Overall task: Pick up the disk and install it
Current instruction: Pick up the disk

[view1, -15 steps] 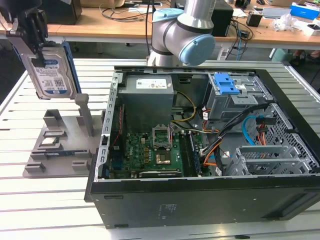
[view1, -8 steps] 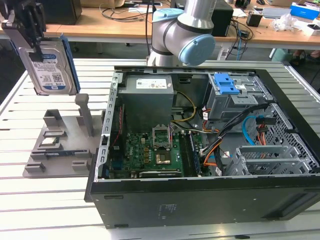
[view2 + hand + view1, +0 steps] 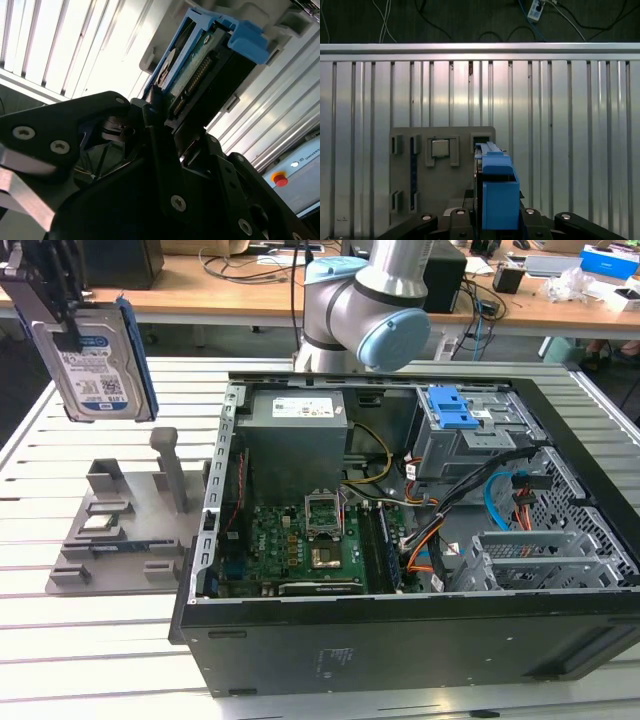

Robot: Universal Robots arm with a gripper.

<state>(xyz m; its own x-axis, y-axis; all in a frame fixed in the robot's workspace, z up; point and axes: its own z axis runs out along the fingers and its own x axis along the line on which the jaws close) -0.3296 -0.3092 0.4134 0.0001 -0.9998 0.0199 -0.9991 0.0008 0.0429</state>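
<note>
Blue bracket [image 3: 143, 350] and all, clamping the disk [image 3: 98, 365] firmly in the pincer [image 3: 63, 328] and holding it upright well above the grey holder [image 3: 110, 530] beneath, probably to clear its posts.

I've got a slatted metal bench [image 3: 70, 640] across the lower exterior view, w/ a wooden desk [image 3: 220, 300] along the top edge, cables [image 3: 245, 258] strewn on it. Dark floor [image 3: 190, 340] btwn them. Strong glare on the slats [image 3: 100, 45] in the second wrist view.

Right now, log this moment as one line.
gripper: shut on disk | disk: in air above grey holder | computer case: open, disk not yet inside
</note>
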